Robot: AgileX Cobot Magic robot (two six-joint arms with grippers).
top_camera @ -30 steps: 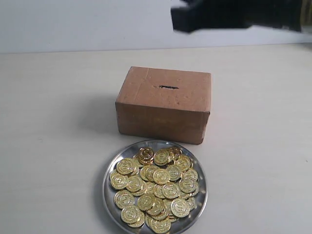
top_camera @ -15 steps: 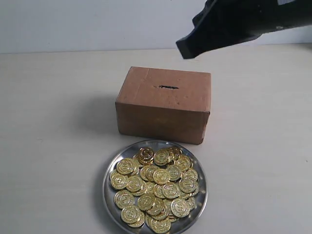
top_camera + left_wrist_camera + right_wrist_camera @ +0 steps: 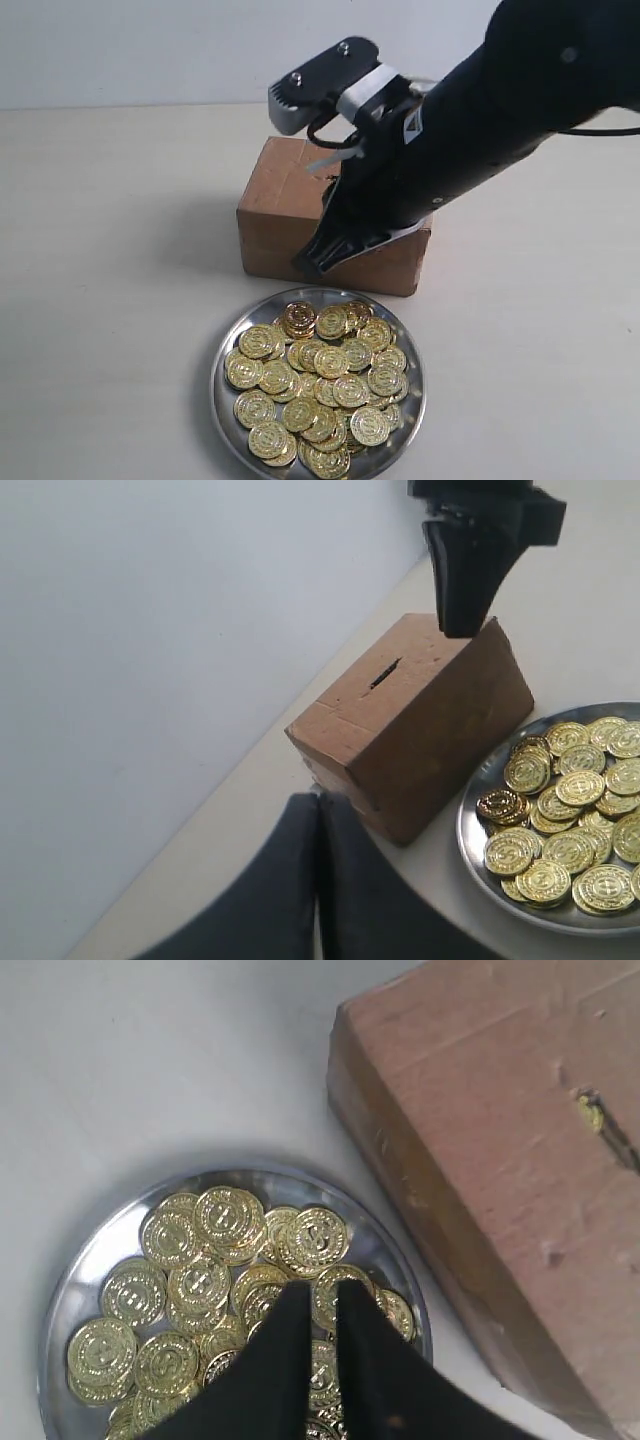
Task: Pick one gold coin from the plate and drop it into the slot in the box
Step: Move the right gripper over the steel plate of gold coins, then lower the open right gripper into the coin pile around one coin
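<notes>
Gold coins lie heaped on the plate, which sits just on the near side of the box. The right gripper hangs empty above the plate's far edge. Its fingers are almost together, but I cannot tell if they are fully closed. The left gripper, to the left of the box, is closed on nothing.

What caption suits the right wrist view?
Right hand poised over the silver plate of gold coins, beside the cardboard box with its slot.

Right arm: casing was black; grey bracket carried two screws; white strap, black cable; jaws were black, tapered
</notes>
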